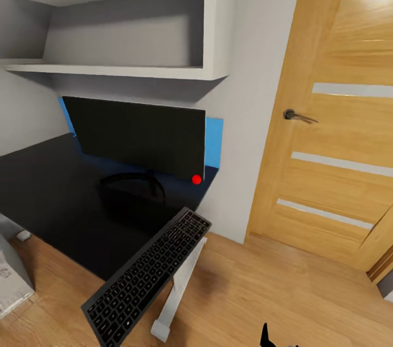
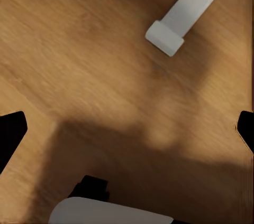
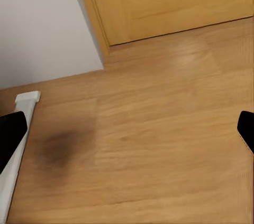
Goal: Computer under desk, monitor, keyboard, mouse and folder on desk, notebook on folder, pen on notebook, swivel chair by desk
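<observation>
The monitor (image 1: pixel 139 136) stands on the black desk (image 1: pixel 49 194) with its dark screen facing me and a red dot at its lower right corner. The keyboard (image 1: pixel 147 276) lies slanted along the desk's right edge, its near end sticking out past the front corner above the white leg (image 1: pixel 177 292). My left gripper (image 2: pixel 127 131) is open over bare wooden floor, near the leg's foot (image 2: pixel 168 36). My right gripper (image 3: pixel 127 131) is open too, above floor beside the wall. Mouse, folder, notebook, pen and swivel chair are out of view.
A wooden door (image 1: pixel 338 134) with a dark handle (image 1: pixel 297 116) is right of the desk. White shelves (image 1: pixel 109 68) hang above the monitor, and a blue panel (image 1: pixel 214 142) sits behind it. A light grey box (image 1: pixel 11 281) stands on the floor at the left edge.
</observation>
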